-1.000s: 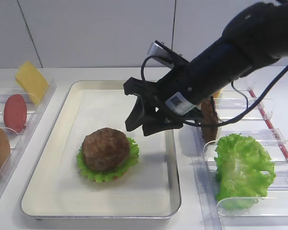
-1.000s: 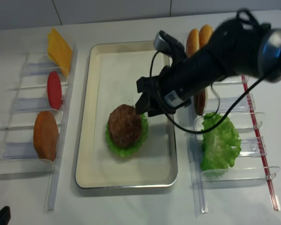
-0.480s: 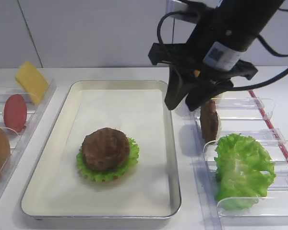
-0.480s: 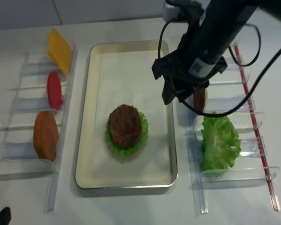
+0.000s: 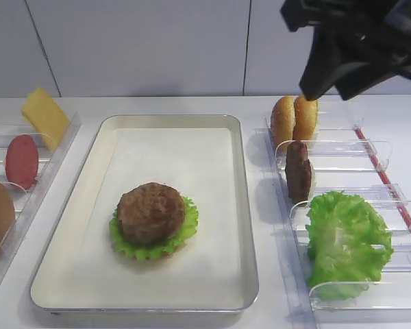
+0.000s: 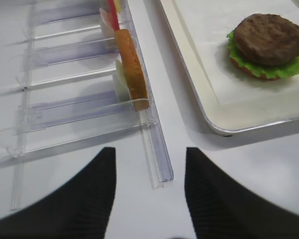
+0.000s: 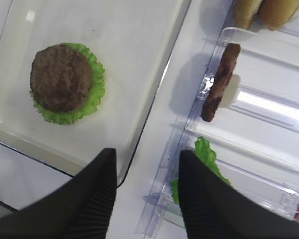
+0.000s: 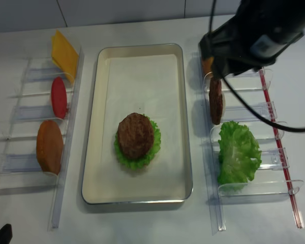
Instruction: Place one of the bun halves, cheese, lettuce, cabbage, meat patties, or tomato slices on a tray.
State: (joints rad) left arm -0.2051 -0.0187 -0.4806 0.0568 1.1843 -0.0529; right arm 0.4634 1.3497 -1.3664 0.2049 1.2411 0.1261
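Your tray [image 5: 241,205]: patty [image 5: 151,212] on lettuce [image 5: 186,223] sits mid-liner, clear of every rim. Your right claw [image 7: 145,199]: raised over the right bins, fingers parted, holding nothing.

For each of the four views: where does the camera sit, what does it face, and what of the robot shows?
Exterior high: front, angled down on the tray; right arm top right.
Realsense: overhead; right arm above the bins.
Right wrist: looks down past open jaws of the right gripper.
Left wrist: low, over the left bins; left gripper open.
All four show the patty on lettuce.
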